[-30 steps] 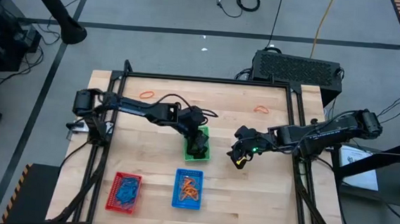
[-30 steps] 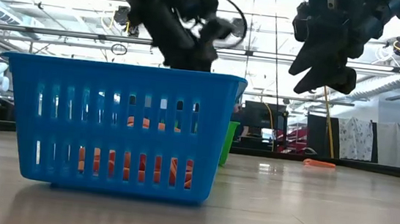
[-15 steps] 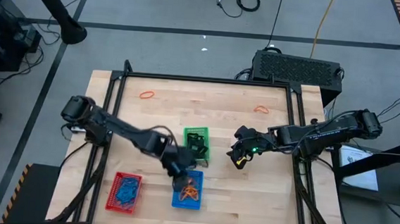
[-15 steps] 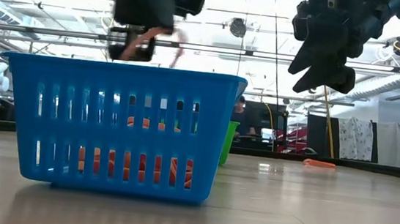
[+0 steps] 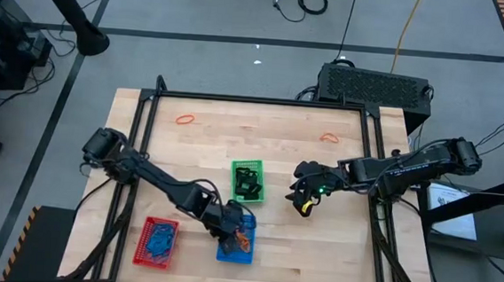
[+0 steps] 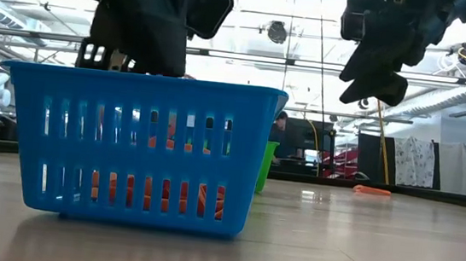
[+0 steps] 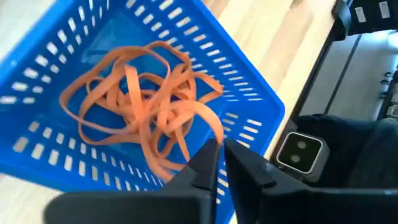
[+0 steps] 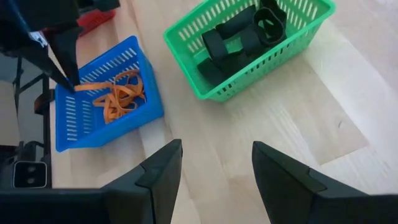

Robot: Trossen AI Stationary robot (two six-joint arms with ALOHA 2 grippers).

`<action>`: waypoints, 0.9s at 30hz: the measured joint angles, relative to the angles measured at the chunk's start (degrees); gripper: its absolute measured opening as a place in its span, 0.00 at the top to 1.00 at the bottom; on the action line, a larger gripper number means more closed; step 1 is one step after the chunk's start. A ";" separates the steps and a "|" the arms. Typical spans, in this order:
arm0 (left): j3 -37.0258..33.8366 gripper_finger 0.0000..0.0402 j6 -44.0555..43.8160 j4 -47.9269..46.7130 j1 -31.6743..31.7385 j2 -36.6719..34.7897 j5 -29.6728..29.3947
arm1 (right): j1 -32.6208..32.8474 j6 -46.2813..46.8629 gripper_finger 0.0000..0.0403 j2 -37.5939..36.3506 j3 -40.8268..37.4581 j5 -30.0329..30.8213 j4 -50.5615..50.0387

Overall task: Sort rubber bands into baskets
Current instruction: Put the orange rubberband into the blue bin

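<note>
While hovering, left claw (image 7: 217, 163) overhangs blue basket (image 7: 261, 102).

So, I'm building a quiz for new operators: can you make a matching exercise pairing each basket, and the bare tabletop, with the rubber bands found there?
Column one:
1. green basket
2. blue basket
3. red basket
4. table

Column two:
A. blue bands
B. two loose orange bands near the far edge
C. a tangle of orange bands
D. black bands

Pairs: 1-D, 2-C, 3-A, 4-B.
</note>
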 joint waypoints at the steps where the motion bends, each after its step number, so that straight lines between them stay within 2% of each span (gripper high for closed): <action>1: 0.02 0.90 -0.56 -0.04 -0.02 -0.14 0.14 | 0.00 -0.06 0.54 0.00 0.00 -0.07 -0.09; 7: 0.02 0.79 -1.51 1.62 0.10 -0.84 2.83 | -0.02 0.50 0.54 -0.01 0.00 -0.05 -0.04; 10: 0.02 0.77 1.81 2.09 0.81 -0.99 7.93 | 0.00 0.81 0.54 0.00 0.00 -0.04 -0.04; 12: 0.02 0.78 4.04 -0.10 1.28 -2.08 8.36 | 0.00 1.47 0.54 0.00 0.00 -0.04 0.03; 20: 0.02 0.78 18.08 -15.20 8.96 -13.37 -0.21 | 0.00 7.17 0.54 -0.02 0.00 0.42 0.11; 27: 0.02 0.78 31.87 -30.28 21.88 -22.74 -6.83 | 0.00 13.52 0.54 -0.01 0.00 1.28 0.36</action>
